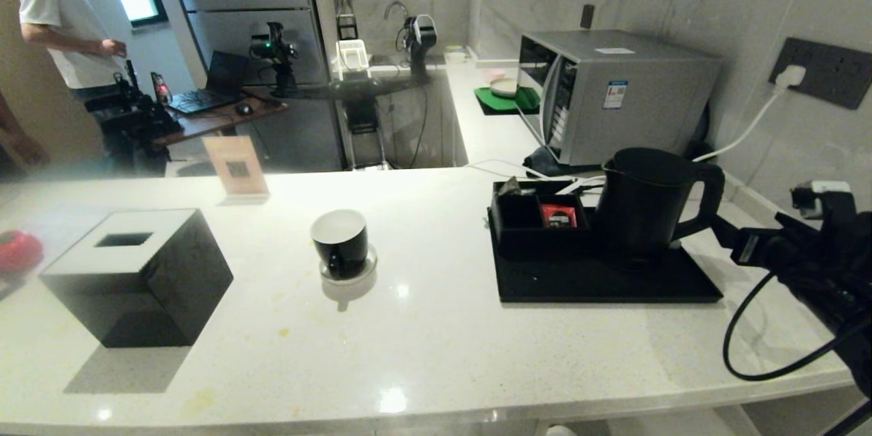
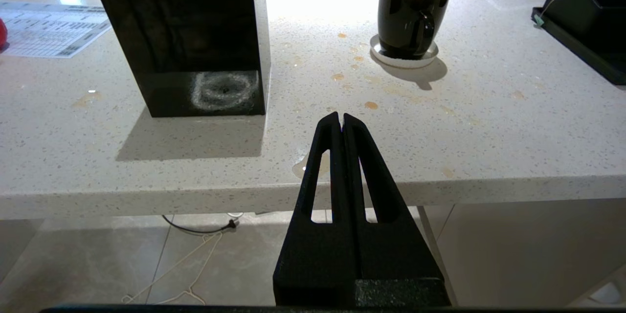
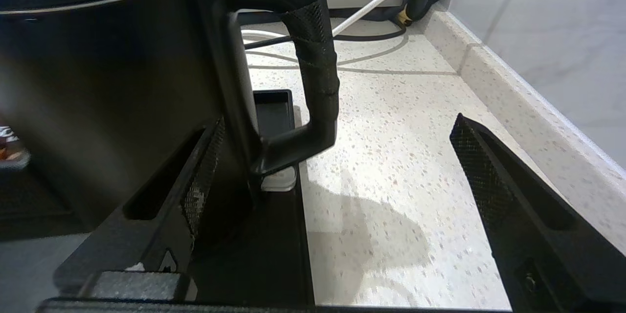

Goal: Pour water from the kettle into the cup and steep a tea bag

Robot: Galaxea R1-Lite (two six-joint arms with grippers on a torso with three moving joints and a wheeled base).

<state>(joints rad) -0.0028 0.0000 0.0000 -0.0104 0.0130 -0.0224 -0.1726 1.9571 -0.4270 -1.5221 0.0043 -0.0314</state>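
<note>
The right pincer (image 3: 332, 166) stands wide apart and holds nothing. In the right wrist view its 2 fingers (image 3: 489, 171) flank the handle (image 3: 318, 68) of the kettle (image 1: 644, 201); one finger lies close against the kettle's body, the other is well clear over bare bench (image 1: 422, 340). No contact with the handle shows. The right arm reaches in level from the bench's right edge, pointing at the handle.

The left pincer (image 2: 341, 120) is pressed together, empty, hanging just off the bench's front edge and aimed toward the cup (image 1: 340, 242).

The kettle stands upright on a black tray (image 1: 599, 283) at the right. The cup sits on its saucer (image 1: 349, 272) mid-bench, well apart from the tray. A black box (image 1: 136, 272) stands to the left. A person (image 1: 61, 20) stands in the far background.
</note>
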